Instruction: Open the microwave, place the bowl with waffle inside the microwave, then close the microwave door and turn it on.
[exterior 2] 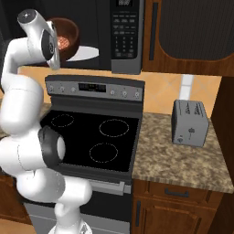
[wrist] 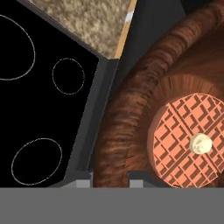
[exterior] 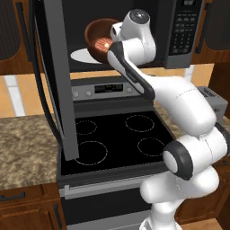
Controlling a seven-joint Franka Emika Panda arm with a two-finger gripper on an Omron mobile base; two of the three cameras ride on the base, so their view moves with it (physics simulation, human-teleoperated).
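Microwave [exterior: 179, 27] door [exterior: 56, 76] is swung fully open to the left, edge-on in the left base view, hanging out over the left side of the stove [exterior: 114, 139]. Keypad strip [exterior 2: 125, 32] sits on the microwave's right side

Arm is raised up to the microwave opening. Bowl [exterior: 99, 33] with the waffle [exterior: 103, 44] is at the mouth of the cavity, tilted so its inside faces the cameras, over the front part of the white turntable plate [exterior: 83, 56]. Can't tell whether the bowl touches the plate or hangs just above it

Gripper [wrist: 110, 175] is pinching the bowl rim: in the hand view the two fingertips [wrist: 83, 180] sit either side of the brown rim at the bottom edge, one inside the bowl and one outside. Jaws narrowly apart with the bowl wall between them

Hand view also shows the waffle lying flat on the bowl bottom, round, orange grid pattern, small pale blob [wrist: 200, 143] on top of it. Below the bowl, the black stove top with its ring outlines, and a patch of speckled counter [wrist: 87, 19] beyond

Right base view: same bowl [exterior 2: 66, 36] partly hidden behind the arm's wrist. Toaster [exterior 2: 189, 122] stands on the counter to the right of the stove, well apart from the arm
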